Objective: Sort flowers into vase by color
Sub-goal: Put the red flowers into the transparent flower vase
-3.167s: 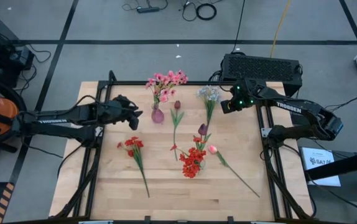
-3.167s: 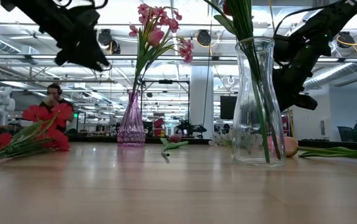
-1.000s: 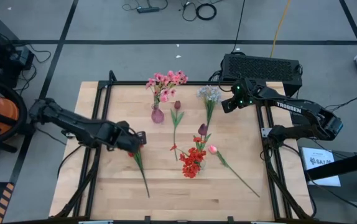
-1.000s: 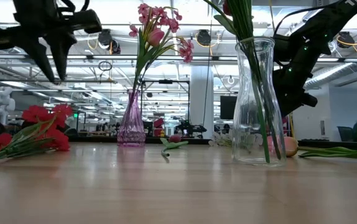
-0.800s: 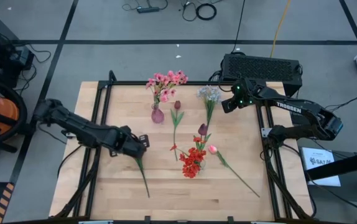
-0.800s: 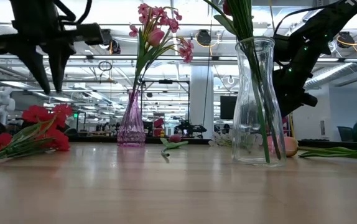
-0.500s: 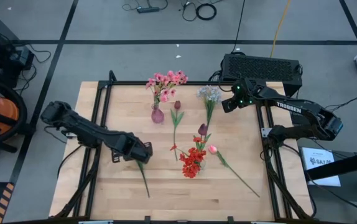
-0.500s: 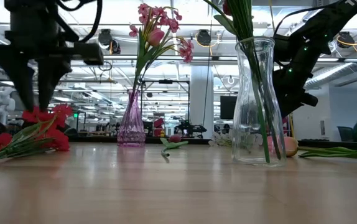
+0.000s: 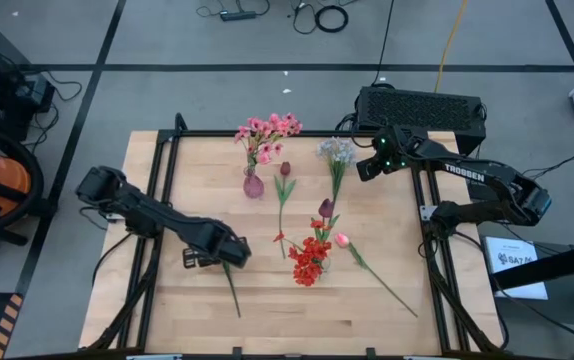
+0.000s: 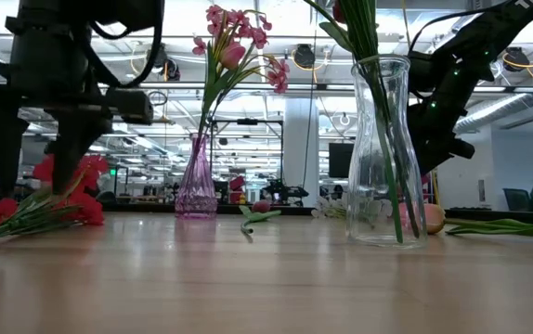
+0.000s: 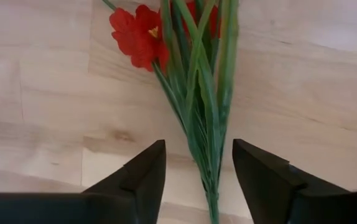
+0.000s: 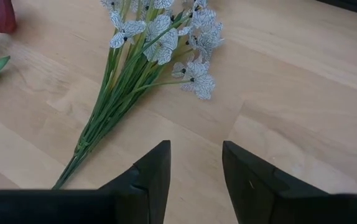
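Note:
A red flower (image 11: pixel 138 34) lies flat on the table's left-middle, its green stalk (image 9: pixel 232 290) pointing toward the near edge. My left gripper (image 9: pixel 229 250) is open just above it, one finger on each side of the stalk bundle (image 11: pixel 198 149), touching nothing I can see. My right gripper (image 9: pixel 362 168) is open and empty beside the pale blue-white sprig (image 12: pixel 160 31), which lies flat at the far right. Pink sprays stand in a pink vase (image 9: pixel 253 185). Red clusters stand in a clear glass vase (image 10: pixel 385 158).
A maroon tulip (image 9: pixel 285 170) lies in the table's middle, and another (image 9: pixel 326 208) shows by the clear vase. A pink bud (image 9: pixel 342 240) lies to the right, its stalk running toward the near right. Bare wood lies along the near edge.
My left gripper has gone toward the table's near edge and a little right, and down, coming over the red flower's heads and upper stalk with its fingers still open. The flower has not moved.

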You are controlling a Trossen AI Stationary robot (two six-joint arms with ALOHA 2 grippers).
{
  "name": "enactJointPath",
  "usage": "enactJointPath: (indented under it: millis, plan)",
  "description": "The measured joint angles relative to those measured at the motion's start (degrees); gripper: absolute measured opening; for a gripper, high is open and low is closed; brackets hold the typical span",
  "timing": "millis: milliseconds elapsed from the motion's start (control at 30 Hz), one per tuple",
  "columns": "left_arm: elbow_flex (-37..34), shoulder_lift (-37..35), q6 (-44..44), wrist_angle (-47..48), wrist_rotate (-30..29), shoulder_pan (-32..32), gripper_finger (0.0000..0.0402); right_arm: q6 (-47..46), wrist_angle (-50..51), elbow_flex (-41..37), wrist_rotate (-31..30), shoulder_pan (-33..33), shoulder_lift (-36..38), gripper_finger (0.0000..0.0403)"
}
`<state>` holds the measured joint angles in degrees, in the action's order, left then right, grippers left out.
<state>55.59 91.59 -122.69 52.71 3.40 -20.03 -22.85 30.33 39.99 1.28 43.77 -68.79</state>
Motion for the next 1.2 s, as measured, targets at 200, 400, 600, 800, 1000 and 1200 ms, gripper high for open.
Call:
enactJointPath:
  millis: [200,400,600,800,1000,1200]
  plan:
    - [-0.1,3.0,0.0,0.0,0.0,0.0,0.0201,0.2,0.1,0.0,0.0,0.0,0.0,0.0137]
    - [-4.1,4.4,1.4,-7.6,-0.8,0.1,0.0189,1.1,1.1,0.0,-0.1,0.0,0.0,0.0137]
    - [-6.9,4.0,4.5,-12.7,-0.5,0.8,0.0145,1.5,2.5,0.0,-0.1,0.0,0.0,0.0137]
    - [-6.9,2.9,6.9,-11.3,-1.7,0.9,0.0027,1.5,5.0,0.0,0.0,0.0,0.0,0.0137]
    - [-6.9,2.9,32.0,-11.8,-0.5,0.9,0.0017,1.5,11.9,0.0,0.2,0.0,0.0,0.0137]
    - [-6.7,2.9,43.6,-11.5,-0.4,0.9,0.0012,3.0,20.7,0.0,0.5,-0.5,0.1,0.0137]
